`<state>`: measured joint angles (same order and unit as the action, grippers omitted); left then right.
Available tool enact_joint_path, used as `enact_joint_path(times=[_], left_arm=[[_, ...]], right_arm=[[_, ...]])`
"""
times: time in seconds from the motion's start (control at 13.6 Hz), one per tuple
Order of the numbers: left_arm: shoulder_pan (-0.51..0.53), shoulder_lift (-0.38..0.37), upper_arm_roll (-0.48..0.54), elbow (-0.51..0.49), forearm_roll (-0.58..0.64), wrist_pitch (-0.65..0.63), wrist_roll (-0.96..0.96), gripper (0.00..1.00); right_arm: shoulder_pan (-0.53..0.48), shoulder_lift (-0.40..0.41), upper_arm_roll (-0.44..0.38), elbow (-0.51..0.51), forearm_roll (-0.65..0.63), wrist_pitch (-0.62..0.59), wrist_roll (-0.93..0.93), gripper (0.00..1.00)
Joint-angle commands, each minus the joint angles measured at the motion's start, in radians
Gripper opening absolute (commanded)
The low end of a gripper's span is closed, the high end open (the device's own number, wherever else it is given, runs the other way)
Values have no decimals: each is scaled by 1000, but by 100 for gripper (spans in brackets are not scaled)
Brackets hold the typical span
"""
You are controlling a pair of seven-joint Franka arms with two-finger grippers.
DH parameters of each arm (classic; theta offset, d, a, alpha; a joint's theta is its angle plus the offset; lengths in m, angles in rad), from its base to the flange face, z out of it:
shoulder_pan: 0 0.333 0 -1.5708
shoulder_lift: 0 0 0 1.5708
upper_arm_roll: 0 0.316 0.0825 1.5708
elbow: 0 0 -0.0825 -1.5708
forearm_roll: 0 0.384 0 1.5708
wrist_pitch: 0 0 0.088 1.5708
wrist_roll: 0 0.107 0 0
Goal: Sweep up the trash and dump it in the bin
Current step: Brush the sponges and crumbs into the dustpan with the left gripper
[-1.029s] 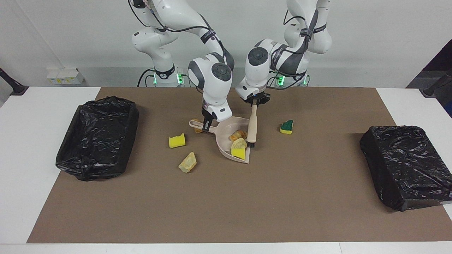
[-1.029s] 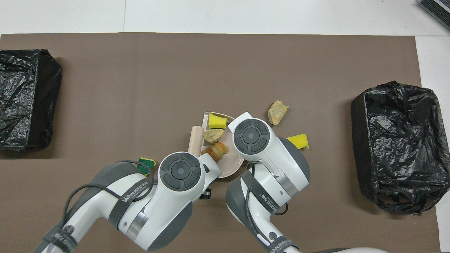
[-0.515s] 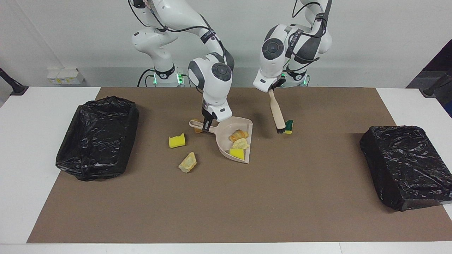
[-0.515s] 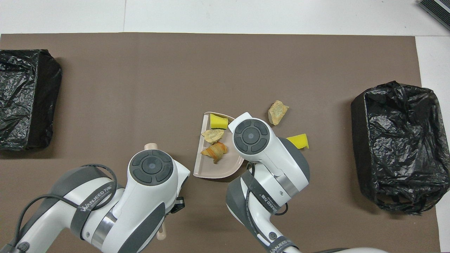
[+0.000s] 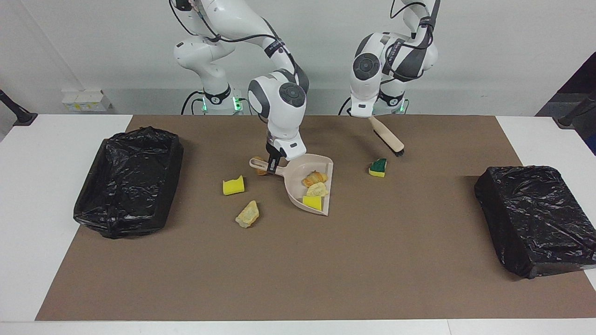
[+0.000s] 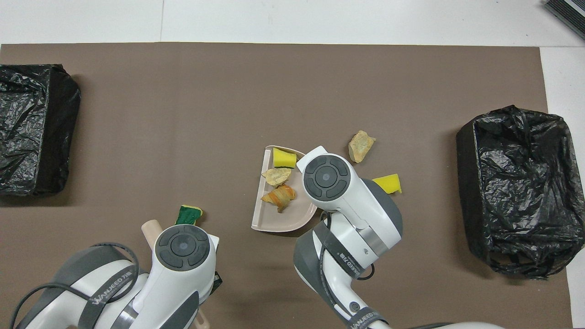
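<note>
The right tool (image 5: 274,164) is clamped on the handle of the dustpan (image 5: 298,184), which rests on the brown mat (image 5: 298,270) just below it. In the pan lie a yellow sponge piece (image 5: 312,202) and two bread lumps (image 5: 315,178). The left tool (image 5: 369,116), raised over the mat, grips a brush (image 5: 387,136) slanting down; the green-and-yellow sponge (image 5: 378,167) lies under the brush tip. Another yellow sponge (image 5: 233,185) and a lump (image 5: 247,214) lie beside the right tool, toward the open bin (image 5: 130,179).
</note>
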<state>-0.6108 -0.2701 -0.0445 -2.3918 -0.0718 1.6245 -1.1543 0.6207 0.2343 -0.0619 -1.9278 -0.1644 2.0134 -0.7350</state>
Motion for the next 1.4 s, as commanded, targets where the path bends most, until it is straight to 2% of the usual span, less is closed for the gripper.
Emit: enact_joint_path(times=[0.0,0.15,0.37,0.51,0.66,0.88,1.03,1.18,1.32], left_arm=[[5,-28,-5,-56,-17,98,-79,0],[26,24,-2,-55,-17,208,-53,0],[83,96,-2,-41,-17,254,83,0],[120,155,0,9,-16,302,181,0],[115,198,-2,77,-14,314,314,0],[79,224,-9,112,-13,376,450,0],[46,261,-11,207,-13,341,496,0],[43,264,-12,301,-8,260,501,0],[57,247,-6,306,-5,194,542,0]], right_arm=[[-6,-29,5,-30,-26,-4,-17,0],[-6,-29,5,-28,-26,-5,-17,0],[-6,-29,5,-28,-26,-5,-15,0],[-6,-29,5,-28,-26,-5,-14,0],[-6,-29,5,-28,-26,-7,-11,0],[-6,-29,5,-28,-26,-7,-9,0],[-6,-29,5,-28,-26,-7,-7,0],[-6,-29,5,-28,-26,-7,-7,0],[-6,-29,5,-28,-26,-7,-6,0]])
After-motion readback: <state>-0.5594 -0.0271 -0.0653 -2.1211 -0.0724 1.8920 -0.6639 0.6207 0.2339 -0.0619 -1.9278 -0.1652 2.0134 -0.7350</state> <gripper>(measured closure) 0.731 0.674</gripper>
